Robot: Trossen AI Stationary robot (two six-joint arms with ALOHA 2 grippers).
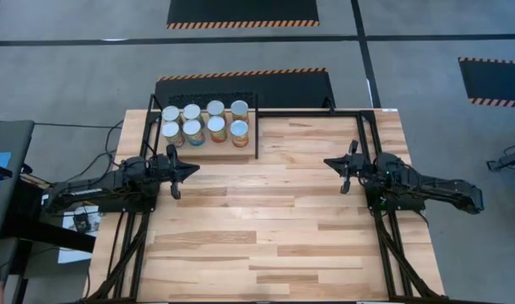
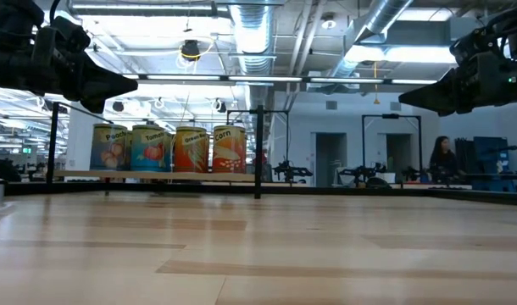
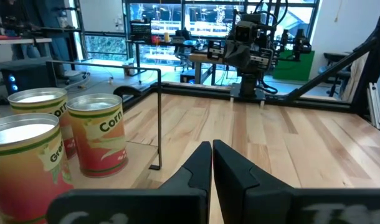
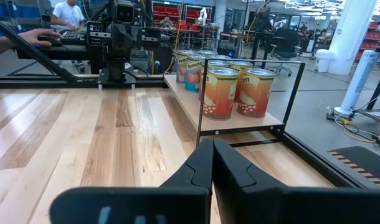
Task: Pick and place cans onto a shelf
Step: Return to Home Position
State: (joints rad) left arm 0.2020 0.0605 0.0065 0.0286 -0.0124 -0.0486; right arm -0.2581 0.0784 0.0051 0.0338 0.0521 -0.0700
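Several cans (image 1: 204,123) with silver tops stand upright in two rows on the light wooden shelf (image 1: 243,153) at the table's far left. They also show in the low view (image 2: 169,148), the left wrist view (image 3: 93,134) and the right wrist view (image 4: 237,90). My left gripper (image 1: 194,169) is shut and empty, above the table just near of the shelf. My right gripper (image 1: 328,162) is shut and empty, above the table's right side.
A thin black frame post (image 1: 257,135) stands at the shelf's right end. A black rail (image 1: 325,112) runs along the table's far edge. The plank tabletop (image 1: 266,228) lies between the arms. People show in the room beyond (image 4: 65,14).
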